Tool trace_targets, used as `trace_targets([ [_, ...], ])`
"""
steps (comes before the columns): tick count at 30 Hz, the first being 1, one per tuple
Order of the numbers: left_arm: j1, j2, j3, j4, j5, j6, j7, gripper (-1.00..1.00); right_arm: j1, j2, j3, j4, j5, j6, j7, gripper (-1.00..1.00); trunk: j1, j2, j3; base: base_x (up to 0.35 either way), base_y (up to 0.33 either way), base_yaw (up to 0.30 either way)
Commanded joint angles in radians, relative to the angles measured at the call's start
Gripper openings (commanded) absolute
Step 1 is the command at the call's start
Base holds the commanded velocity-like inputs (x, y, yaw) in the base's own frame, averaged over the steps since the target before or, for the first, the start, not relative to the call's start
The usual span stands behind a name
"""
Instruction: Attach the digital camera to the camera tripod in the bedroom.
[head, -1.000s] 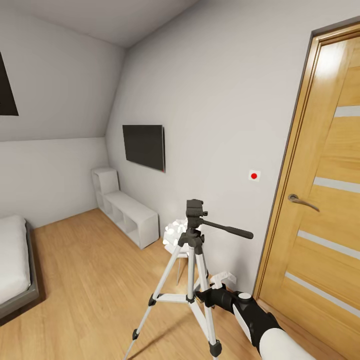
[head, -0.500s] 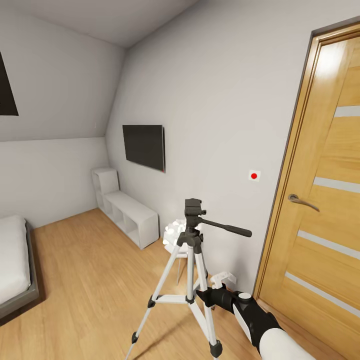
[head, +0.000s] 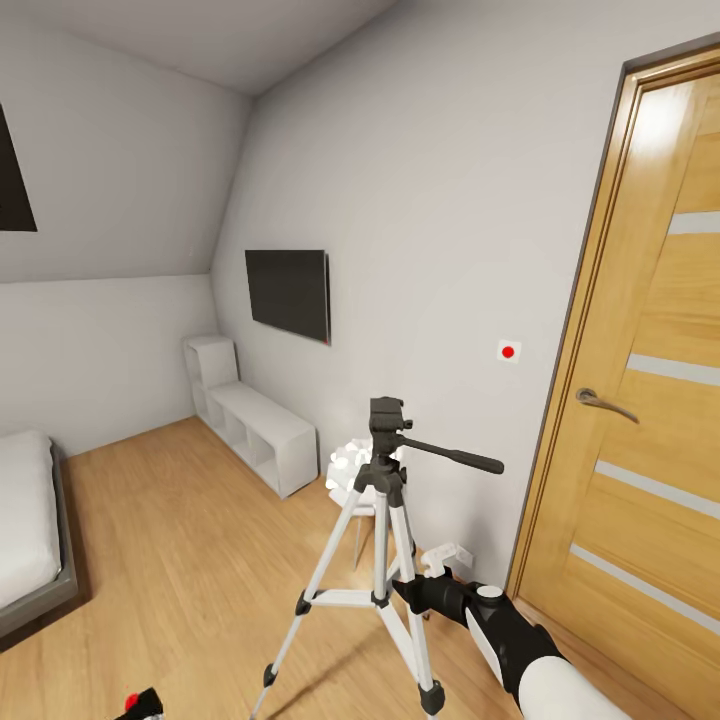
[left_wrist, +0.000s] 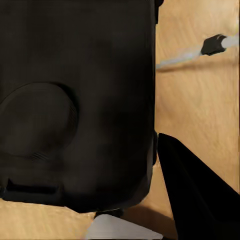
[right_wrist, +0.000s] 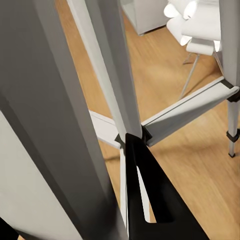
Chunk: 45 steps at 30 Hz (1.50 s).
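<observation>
Camera tripod (head: 383, 560): standing on the light wood floor (head: 180, 560) by the grey-white wall, silver legs spread, black head up top, pan handle (head: 452, 458) pointing toward the wooden door (head: 640, 420).
Digital camera (left_wrist: 75, 100): right up against the left wrist lens, a big black body with its round lens bulge; its red button (head: 131, 699) peeks over the head view's bottom edge.
Left claw: one dark finger (left_wrist: 195, 195) lies alongside the camera; whether it pinches, I cannot tell.
Right claw (head: 412, 592): low among the tripod's legs, dark finger (right_wrist: 150, 200) by the brace hub; how wide it stands, cannot tell.
Around: wall TV (head: 288, 293), white low shelf (head: 255, 425), bed (head: 30, 530) at left, white lamp-like cluster (head: 352, 466) behind the tripod.
Change: the camera's red button has just popped into view at bottom left; half a second ago it wasn't there. Tripod steady.
</observation>
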Motion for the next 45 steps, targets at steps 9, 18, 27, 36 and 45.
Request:
trace_targets([
  [9, -0.057, 0.165, 0.014, -0.485, 0.013, 0.508, 0.106, -1.00, 0.000, 0.001, -0.010, -0.002, 0.009, 0.004, -0.003, -1.00, 0.000, -0.001, -0.001, 0.000, 0.000, 0.000],
  [18, -0.455, 0.096, 0.045, -0.510, 0.025, 0.686, 0.356, -1.00, 0.000, -0.001, -0.010, -0.002, 0.009, 0.004, -0.005, -1.00, 0.000, -0.001, -0.001, 0.000, 0.000, 0.000],
  [27, -0.881, -0.021, 0.047, -0.343, 0.016, 0.754, 0.394, -1.00, 0.000, -0.002, -0.010, -0.002, 0.009, 0.004, -0.008, -1.00, 0.000, -0.001, -0.001, 0.000, 0.000, 0.000],
  [36, -1.239, -0.232, 0.047, -0.293, -0.010, 0.864, 0.461, -1.00, 0.000, 0.000, -0.008, 0.000, 0.009, 0.004, -0.010, -1.00, 0.000, -0.001, -0.001, 0.000, 0.000, 0.000],
  [45, -1.430, -0.367, 0.049, -0.274, -0.034, 0.943, 0.529, -1.00, 0.000, 0.003, -0.007, 0.009, 0.010, 0.004, -0.018, -1.00, 0.000, -0.001, -0.001, 0.000, 0.000, 0.000],
])
